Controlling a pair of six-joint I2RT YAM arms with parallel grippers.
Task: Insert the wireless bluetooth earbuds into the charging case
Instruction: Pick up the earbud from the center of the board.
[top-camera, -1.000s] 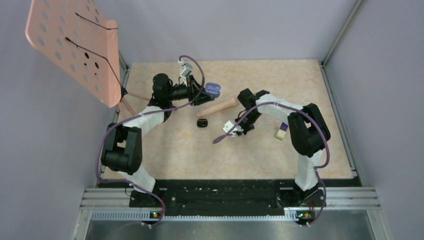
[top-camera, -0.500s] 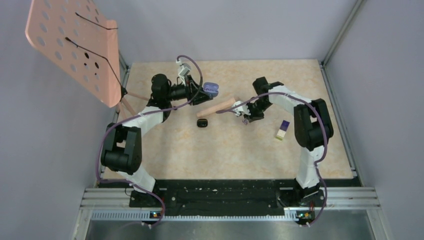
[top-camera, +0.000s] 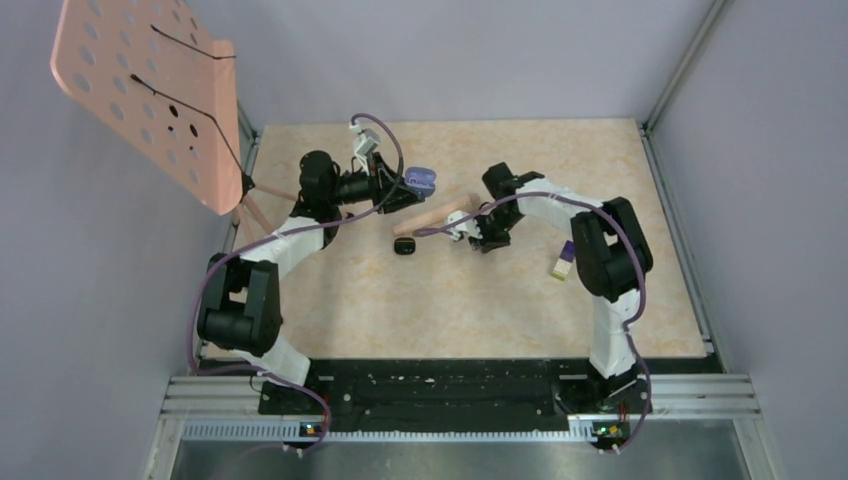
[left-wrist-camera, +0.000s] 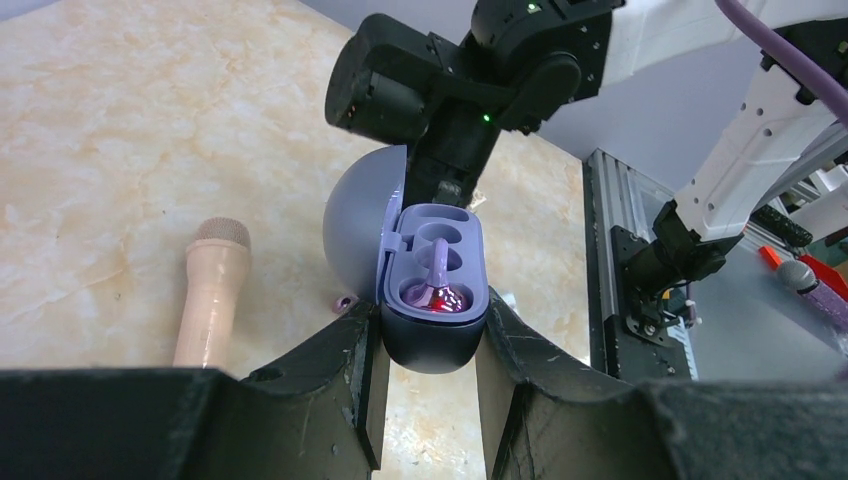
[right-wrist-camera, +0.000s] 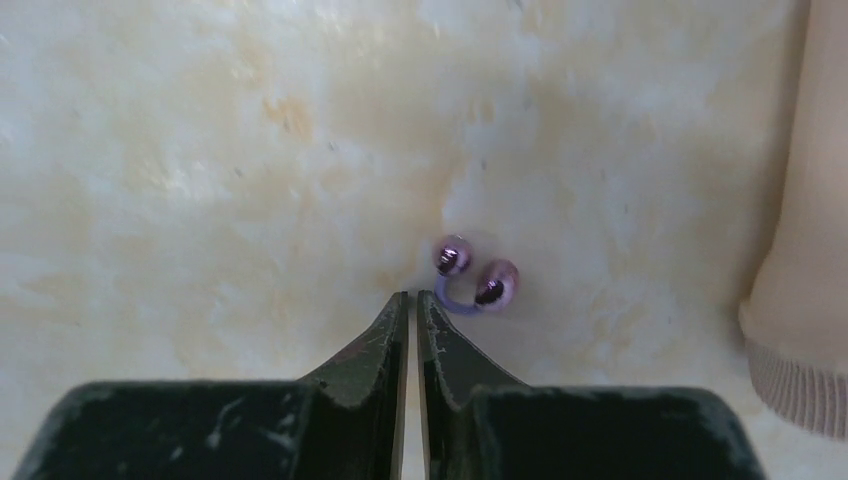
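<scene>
Beside the right pincer (right-wrist-camera: 413, 297) lies a purple earbud (right-wrist-camera: 495, 284); microphone (right-wrist-camera: 805, 250) cut off.

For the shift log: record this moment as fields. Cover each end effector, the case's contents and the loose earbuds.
left end effector: shut on the open lavender plastic charging case
case contents: one glossy pinkish-purple earbud seated; other well empty
right end effector: shut, holding nothing
loose earbuds: one glossy pinkish-purple two-beaded earbud on the beige marbled tabletop, just beside the right tips
nearby: beige foam-headed microphone lying flat
</scene>
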